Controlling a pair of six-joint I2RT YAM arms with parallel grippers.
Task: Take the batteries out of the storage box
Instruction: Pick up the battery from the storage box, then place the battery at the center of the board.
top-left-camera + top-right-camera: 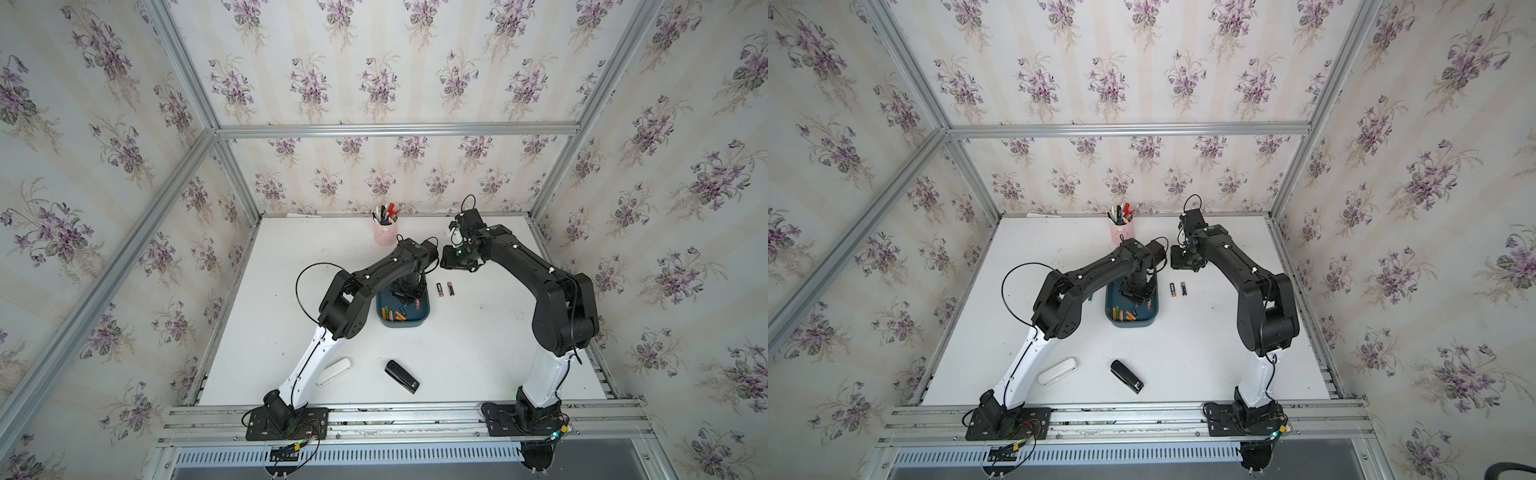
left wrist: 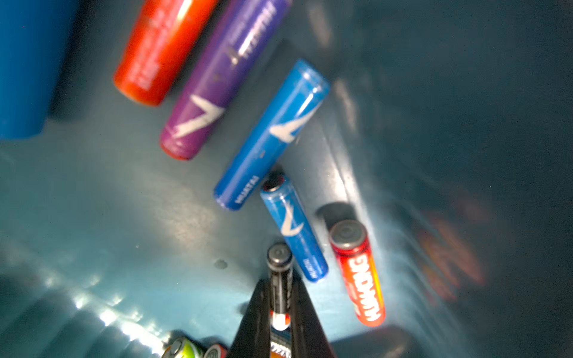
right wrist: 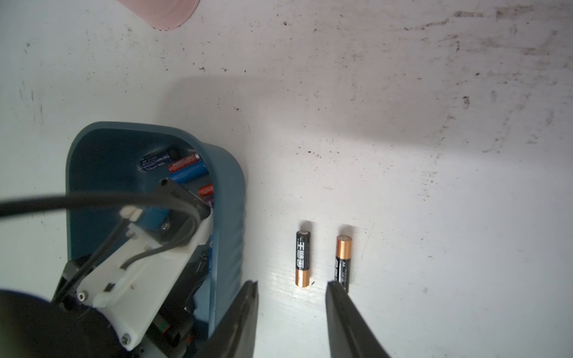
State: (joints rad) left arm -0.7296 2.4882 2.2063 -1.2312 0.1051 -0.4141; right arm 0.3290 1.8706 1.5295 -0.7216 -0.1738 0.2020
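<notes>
Currently black battery [image 2: 280, 269] is clamped in left gripper [image 2: 280, 313] inside storage box [image 2: 108, 232], long axis along fingers [image 2: 254, 319]; right gripper [image 3: 291, 294] is held part-open, empty, near two batteries [image 3: 303, 258] laid near-far.

Pink pen cup [image 1: 385, 233], black stapler [image 1: 402, 376], white case [image 1: 336, 371]

Storage box [image 2: 93, 232]: moulded teal plastic, smooth, semi-gloss, catching streaks of light. Batteries [image 2: 273, 133]: glossy printed wraps, dull metal end caps. Table [image 3: 403, 155]: matt white top, scuffed with dark smudges. Frame rails [image 1: 395, 129]: brushed bare metal. Walls [image 1: 415, 50]: matt floral wallpaper.
</notes>
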